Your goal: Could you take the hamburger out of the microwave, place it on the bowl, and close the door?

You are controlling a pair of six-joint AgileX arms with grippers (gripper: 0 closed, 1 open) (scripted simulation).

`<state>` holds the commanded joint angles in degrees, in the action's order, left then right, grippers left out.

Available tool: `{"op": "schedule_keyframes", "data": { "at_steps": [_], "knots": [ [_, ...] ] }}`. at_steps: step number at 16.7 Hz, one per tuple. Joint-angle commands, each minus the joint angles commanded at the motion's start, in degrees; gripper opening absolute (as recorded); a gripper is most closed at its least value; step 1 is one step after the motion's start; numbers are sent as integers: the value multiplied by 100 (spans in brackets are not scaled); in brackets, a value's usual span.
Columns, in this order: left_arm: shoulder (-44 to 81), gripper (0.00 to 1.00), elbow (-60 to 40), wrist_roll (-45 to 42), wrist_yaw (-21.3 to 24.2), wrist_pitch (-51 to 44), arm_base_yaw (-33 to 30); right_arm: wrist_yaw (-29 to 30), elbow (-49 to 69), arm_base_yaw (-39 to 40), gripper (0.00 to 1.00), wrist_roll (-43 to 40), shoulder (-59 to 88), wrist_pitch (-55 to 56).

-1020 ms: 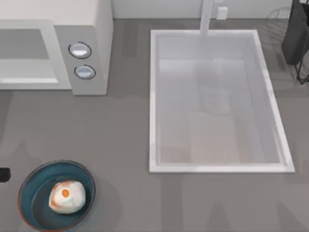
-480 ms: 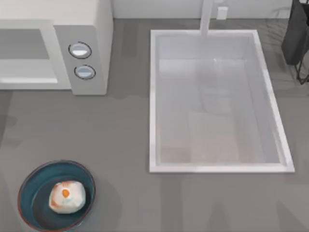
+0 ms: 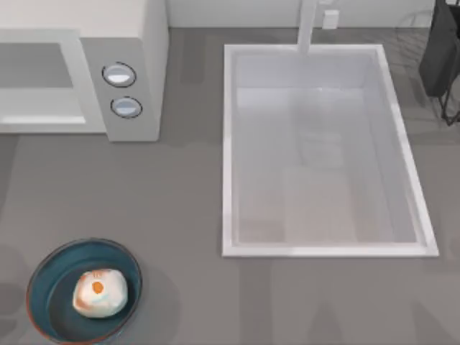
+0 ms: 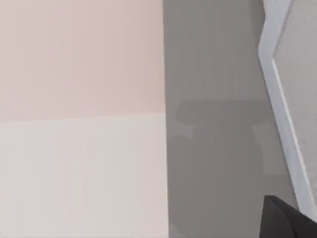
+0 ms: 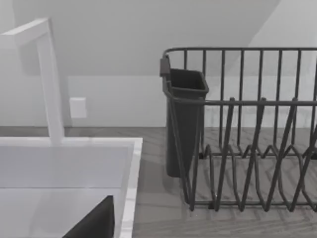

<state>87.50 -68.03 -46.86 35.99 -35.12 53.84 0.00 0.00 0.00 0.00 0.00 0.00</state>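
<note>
Hamburger (image 3: 99,292): pale lump with an orange spot, lying inside the bowl, a little toward the bowl's right side, at the near left of the bench.
Bowl (image 3: 50,287): round and deep blue with a thin reddish rim, standing on the bench (image 3: 180,201) well apart from the microwave and to the left of the sink.
Microwave (image 3: 144,65): white-grey box at the far left of the bench, its wide front cavity showing pale grey inside; two round silver-rimmed knobs (image 3: 119,75) sit one above the other on its grey side panel.
Door: from the top view I cannot tell how it stands; the left wrist view shows a white-framed panel edge (image 4: 277,94) beside a stretch of grey bench, and I cannot tell whether that is the door.
Sink (image 3: 228,144): white rectangular basin to the right of the microwave, with a white tap (image 3: 307,25) at its far edge.
Dish rack (image 5: 257,148): dark wire rack beside the sink at the far right, with a dark cup-like holder (image 5: 183,124) hung on the end nearest the sink.
Left hand: a dark corner (image 4: 285,220) shows in the left wrist view; whether the fingers are apart or together I cannot tell.
Right hand: a dark wedge (image 5: 96,223) shows in the right wrist view over the sink's rim, facing the tap and the rack; its state I cannot tell.
</note>
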Motion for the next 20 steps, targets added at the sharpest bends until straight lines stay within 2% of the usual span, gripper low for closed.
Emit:
{"op": "schedule_keyframes", "data": {
  "at_steps": [5, 12, 15, 20],
  "knots": [
    [1027, 0, -824, -496, 212, -705, 532, 0, 0, 0, 100, 0, 0, 0],
    [1072, 0, -850, -531, 210, -739, 544, 0, 0, 0, 100, 0, 0, 0],
    [1209, 0, -562, -536, 215, -353, 550, 0, 0, 0, 100, 0, 0, 0],
    [1609, 0, 266, -554, 230, 955, 573, 0, 0, 0, 100, 0, 0, 0]
  ]
}}
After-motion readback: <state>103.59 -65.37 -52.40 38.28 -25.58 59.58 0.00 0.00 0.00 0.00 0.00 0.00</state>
